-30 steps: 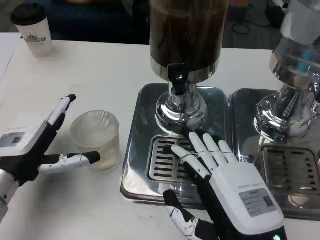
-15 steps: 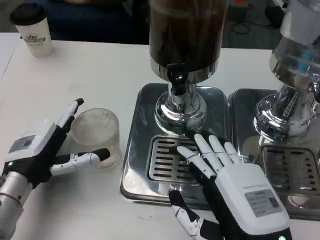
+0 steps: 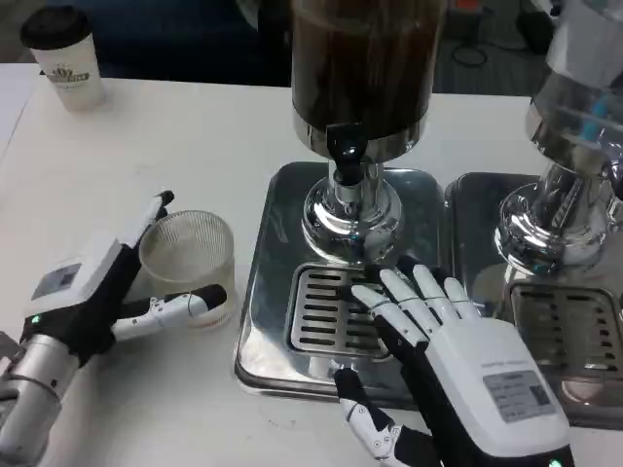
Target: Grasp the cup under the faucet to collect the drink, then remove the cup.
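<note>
A clear ribbed cup [image 3: 188,259] stands on the white table, left of the steel drip tray [image 3: 261,292]. My left hand [image 3: 102,287] lies open around the cup, one finger behind it and the thumb in front at its base, close to or touching the glass. The drink dispenser's black faucet [image 3: 346,148] hangs above the tray's slotted grate [image 3: 326,309]. My right hand [image 3: 443,341] hovers open and flat over the right part of that grate, fingers pointing toward the dispenser base.
A dark drink fills the dispenser tank [image 3: 362,58]. A second dispenser [image 3: 574,146] stands on its own tray at the right. A paper cup with a black lid [image 3: 63,56] stands at the far left back of the table.
My left hand has moved right and forward, closing in around the cup. My right hand has shifted slightly right and toward me over the grate.
</note>
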Motion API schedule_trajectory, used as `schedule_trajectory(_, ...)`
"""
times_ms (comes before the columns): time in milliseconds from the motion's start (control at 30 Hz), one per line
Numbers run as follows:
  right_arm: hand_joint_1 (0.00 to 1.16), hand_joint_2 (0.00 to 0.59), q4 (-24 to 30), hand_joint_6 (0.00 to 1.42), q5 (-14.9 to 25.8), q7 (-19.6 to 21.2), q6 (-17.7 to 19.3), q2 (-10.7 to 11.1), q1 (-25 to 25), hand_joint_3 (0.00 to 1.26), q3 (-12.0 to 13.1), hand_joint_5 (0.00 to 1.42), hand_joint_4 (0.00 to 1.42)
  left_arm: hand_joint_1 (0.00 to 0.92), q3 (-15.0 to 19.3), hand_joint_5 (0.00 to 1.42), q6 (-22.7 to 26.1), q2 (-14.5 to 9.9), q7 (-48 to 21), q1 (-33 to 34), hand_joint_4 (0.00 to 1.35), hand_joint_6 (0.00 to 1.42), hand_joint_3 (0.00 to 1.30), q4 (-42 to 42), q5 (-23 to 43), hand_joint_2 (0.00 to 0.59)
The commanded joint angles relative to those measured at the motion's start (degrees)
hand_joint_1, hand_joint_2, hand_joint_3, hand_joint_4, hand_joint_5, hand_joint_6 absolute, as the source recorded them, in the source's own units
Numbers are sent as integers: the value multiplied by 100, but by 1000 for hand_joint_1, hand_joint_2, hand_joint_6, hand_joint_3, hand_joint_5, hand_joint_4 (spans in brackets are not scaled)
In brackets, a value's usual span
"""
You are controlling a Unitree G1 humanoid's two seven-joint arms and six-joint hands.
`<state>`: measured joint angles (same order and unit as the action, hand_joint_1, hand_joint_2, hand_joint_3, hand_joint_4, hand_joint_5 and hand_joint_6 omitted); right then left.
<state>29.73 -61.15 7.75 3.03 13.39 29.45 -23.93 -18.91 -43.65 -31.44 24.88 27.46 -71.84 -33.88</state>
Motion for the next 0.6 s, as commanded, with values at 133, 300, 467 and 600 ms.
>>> schedule_trajectory(133, 418, 478, 65, 0, 113, -114, -68, -41, 28, 209, 43, 26, 114, 68, 77, 321, 0, 182, 153, 31, 134, 310, 42, -20, 89, 35)
schedule_trajectory(300, 425, 476, 74, 0, 141, -153, -59, -31, 21, 218, 73, 26, 128, 135, 76, 498, 9, 271, 401, 14, 293, 527, 188, 13, 57, 89)
schedule_trajectory(467, 429, 476, 77, 0, 125, -159, -33, -29, 4, 219, 67, 37, 142, 197, 29, 886, 30, 276, 630, 13, 611, 1110, 499, 20, -16, 140)
schedule_trajectory(600, 431, 475, 79, 0, 147, -171, -4, -25, -19, 219, 51, 38, 148, 198, -8, 1065, 9, 199, 804, -2, 777, 1344, 625, 43, -88, 146)
